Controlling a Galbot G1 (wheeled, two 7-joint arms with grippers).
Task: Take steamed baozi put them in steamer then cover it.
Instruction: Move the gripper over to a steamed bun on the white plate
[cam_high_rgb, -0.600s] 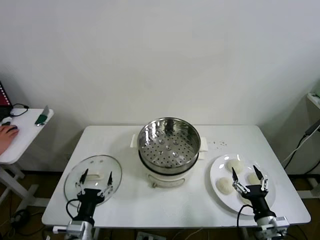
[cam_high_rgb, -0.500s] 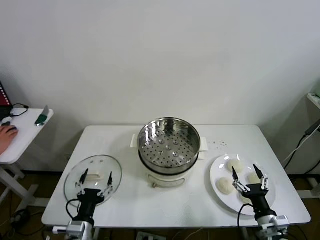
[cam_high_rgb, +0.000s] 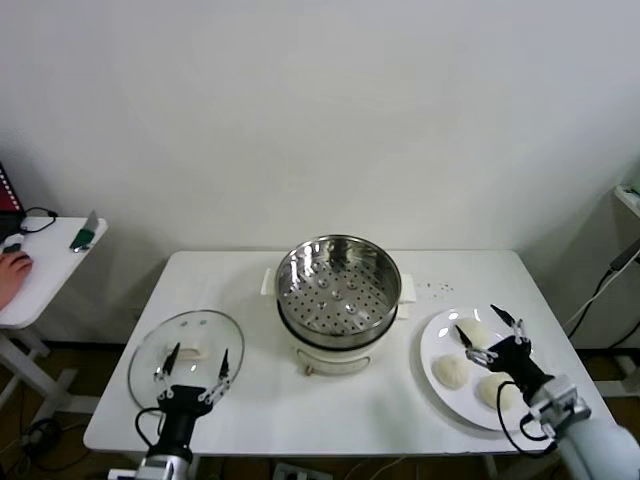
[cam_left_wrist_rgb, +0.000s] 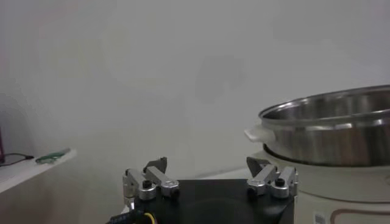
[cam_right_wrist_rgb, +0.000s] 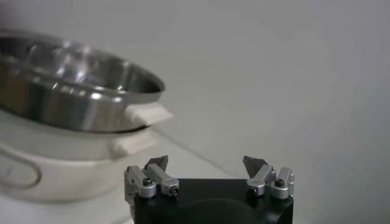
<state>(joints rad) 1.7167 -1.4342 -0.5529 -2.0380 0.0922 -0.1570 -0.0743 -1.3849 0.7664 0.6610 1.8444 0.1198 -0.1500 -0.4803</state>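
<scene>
My right pincer (cam_high_rgb: 494, 332) hangs over the plate (cam_high_rgb: 432, 345) at the right end of the worktop (cam_high_rgb: 250, 410), fingers spread wide and gripping nothing. It is held well above the baozi there: one bun (cam_high_rgb: 473, 331) at the far side of the plate shows beside my fingertips in my head view, another (cam_high_rgb: 450, 373) lies nearer the steamer side, and a third (cam_high_rgb: 497, 390) lies at the near edge, partly under my wrist. I can make out only these three. My left pincer (cam_high_rgb: 195, 368) is also spread and empty, well above the worktop at the near left corner, in my head view over the middle of the cover (cam_high_rgb: 185, 335), which lies flat on the worktop with its white handle up. The steamer (cam_high_rgb: 338, 285) stands in the middle between the two, uncovered, its perforated bottom bare. From my right wrist I see the steamer's steel wall (cam_right_wrist_rgb: 67, 91) and a cream handle; from my left wrist its rim (cam_left_wrist_rgb: 329, 122) beyond my open fingers (cam_left_wrist_rgb: 152, 176).
</scene>
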